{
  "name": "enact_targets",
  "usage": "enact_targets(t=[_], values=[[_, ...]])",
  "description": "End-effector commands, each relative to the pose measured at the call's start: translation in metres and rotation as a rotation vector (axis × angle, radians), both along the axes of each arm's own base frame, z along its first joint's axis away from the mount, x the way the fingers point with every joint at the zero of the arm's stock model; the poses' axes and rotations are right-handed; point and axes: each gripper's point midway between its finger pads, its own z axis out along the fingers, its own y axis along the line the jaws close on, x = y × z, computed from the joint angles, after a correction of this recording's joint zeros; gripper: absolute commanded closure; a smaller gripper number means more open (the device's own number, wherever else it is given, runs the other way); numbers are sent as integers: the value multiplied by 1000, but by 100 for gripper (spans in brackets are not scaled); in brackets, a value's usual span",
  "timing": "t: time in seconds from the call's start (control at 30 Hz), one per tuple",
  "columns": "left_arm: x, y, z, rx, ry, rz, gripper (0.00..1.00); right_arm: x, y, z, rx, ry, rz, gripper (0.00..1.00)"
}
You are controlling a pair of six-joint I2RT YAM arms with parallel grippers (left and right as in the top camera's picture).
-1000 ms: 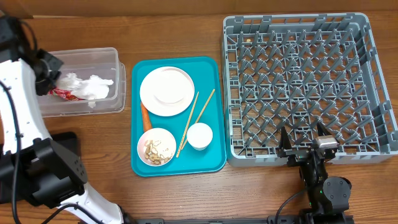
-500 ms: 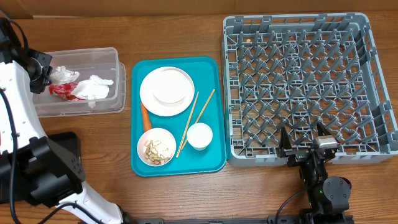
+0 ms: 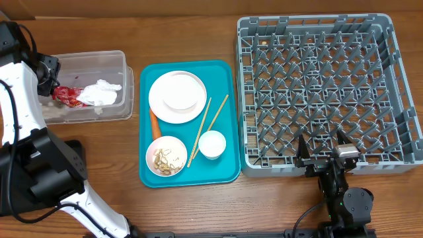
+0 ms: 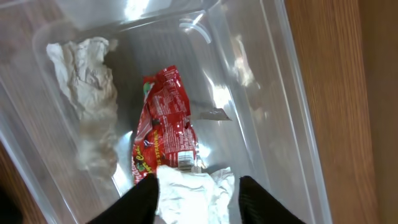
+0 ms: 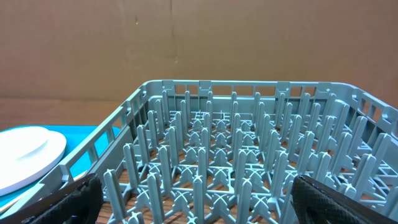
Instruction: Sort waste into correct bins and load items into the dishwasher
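My left gripper (image 4: pixel 198 199) hangs above the clear tub (image 4: pixel 261 93), jaws apart. A crumpled white tissue (image 4: pixel 193 190) lies loose below them, and the red wrapper (image 4: pixel 165 124) lies flat on the tub floor just beyond. Another tissue (image 4: pixel 87 74) lies further in. From overhead, the wrapper (image 3: pixel 65 96) and tissue (image 3: pixel 100 92) sit in the tub (image 3: pixel 99 61) at far left. My right gripper (image 3: pixel 324 151) stands open at the near edge of the grey dish rack (image 3: pixel 317 86), with nothing between its fingers.
The teal tray (image 3: pixel 225 168) holds a white plate (image 3: pixel 177 96), a bowl with food scraps (image 3: pixel 165 156), a small cup (image 3: pixel 213 144), chopsticks (image 3: pixel 201 129) and a carrot (image 3: pixel 154 125). The left arm's base fills the near left corner.
The left jaws have gone from shut to apart above the tub. The wrapper and a tissue still lie on the tub floor. The right arm has not moved.
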Motion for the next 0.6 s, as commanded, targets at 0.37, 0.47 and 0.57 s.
enact_targets(t=[0.37, 0.47, 0.57], values=[[-19, -101, 88, -221, -178, -530, 68, 0, 0, -2, -1, -5, -1, 0], [-40, -122, 87, -258, -107, -594, 86, 0, 0, -2, -1, -5, -1, 0], [-53, -142, 82, -283, -48, -674, 94, 0, 0, -2, -1, -5, -1, 0]])
